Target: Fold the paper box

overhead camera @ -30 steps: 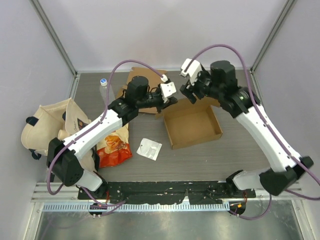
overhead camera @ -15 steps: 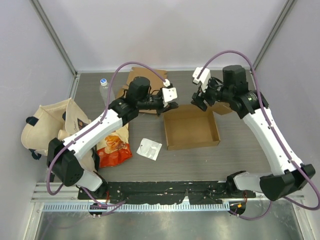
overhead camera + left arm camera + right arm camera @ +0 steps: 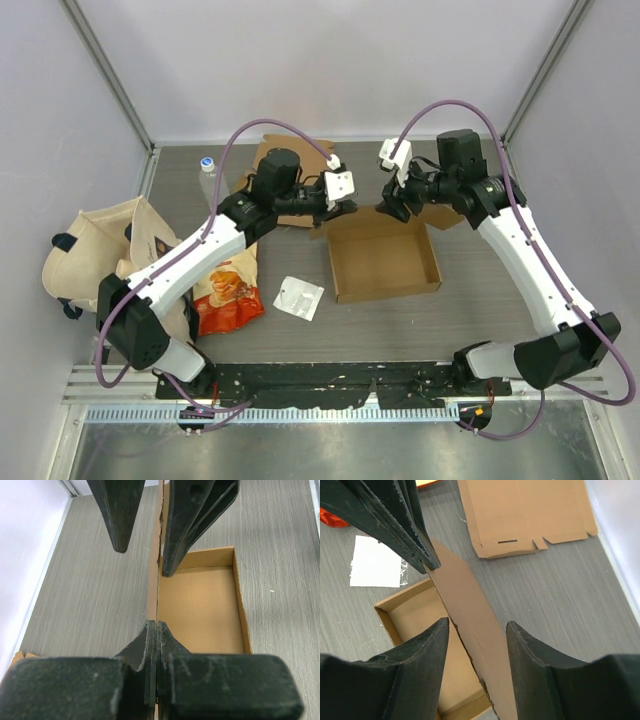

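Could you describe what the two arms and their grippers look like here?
Both the left arm and the right arm have white link shells with black joints and black bases. A purple cable loops from each arm up to its wrist. Each wrist carries a small white camera block. The left gripper and right gripper have matte black, tapered jaws.

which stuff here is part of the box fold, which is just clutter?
Job:
- brown cardboard box, partly folded
- its raised lid flap, pinched by left gripper
- right gripper, straddling that flap

Clutter:
- flat unfolded cardboard sheet
- orange snack bag
- beige tote bag
- clear bottle
- white packet
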Tool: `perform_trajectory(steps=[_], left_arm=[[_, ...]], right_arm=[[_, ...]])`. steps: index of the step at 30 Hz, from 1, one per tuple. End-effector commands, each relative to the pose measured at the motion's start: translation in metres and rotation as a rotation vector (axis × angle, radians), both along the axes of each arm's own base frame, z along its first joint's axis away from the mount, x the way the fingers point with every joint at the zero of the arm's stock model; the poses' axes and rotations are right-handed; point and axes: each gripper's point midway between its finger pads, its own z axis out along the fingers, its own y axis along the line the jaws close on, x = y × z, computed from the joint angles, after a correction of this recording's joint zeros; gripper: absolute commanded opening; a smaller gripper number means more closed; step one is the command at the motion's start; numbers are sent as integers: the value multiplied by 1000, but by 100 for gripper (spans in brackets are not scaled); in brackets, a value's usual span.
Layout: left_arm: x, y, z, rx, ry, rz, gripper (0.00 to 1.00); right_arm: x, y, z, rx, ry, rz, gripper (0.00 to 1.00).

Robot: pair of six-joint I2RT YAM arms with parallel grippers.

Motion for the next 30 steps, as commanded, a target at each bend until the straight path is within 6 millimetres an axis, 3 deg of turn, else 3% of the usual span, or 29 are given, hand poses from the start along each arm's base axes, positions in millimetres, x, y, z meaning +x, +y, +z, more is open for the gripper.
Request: perform_trajectory(steps=[1,4,5,6,7,8,9,10,11,13,14,16,18,22,26,30], left_arm=[[-4,-1,36,-66,-58,-41,0],[1,2,50,-110,-63,-4,2],[2,4,48,-132,-12,36,18],[9,7,67,-202,-45,91,32],[32,22,75,-238,-53,271,45],[28,39,82,-317,28,379,79],[31,54,87,-364,48,476,97],[28,67,85,-377,67,540,100],[19,96,86,-420,77,653,100],[13,129,72,-435,156,823,100],[6,154,53,-408,245,957,100],[-8,156,26,-316,335,960,99],[-23,151,-29,-155,488,989,98],[-38,141,-114,100,599,1059,98],[-41,133,-159,237,626,1061,100],[-43,135,-200,373,662,1112,99]], right_arm=[[-1,10,9,24,-11,70,45],[3,7,-2,-2,-1,46,14],[3,5,-1,-3,-11,40,9],[4,3,8,4,-50,27,4],[6,-1,6,-5,-59,-6,1],[10,-4,11,-1,-95,-29,1],[9,-9,18,-1,-126,-54,1],[12,-14,15,-17,-131,-86,1],[14,-17,17,-21,-153,-99,1],[18,-21,17,-29,-159,-120,1],[21,-25,16,-41,-154,-136,1],[27,-30,16,-58,-147,-145,1],[29,-35,18,-85,-146,-143,1],[30,-45,18,-72,-127,-121,1],[27,-63,26,-49,-165,-147,1],[21,-64,27,-39,-183,-141,1]])
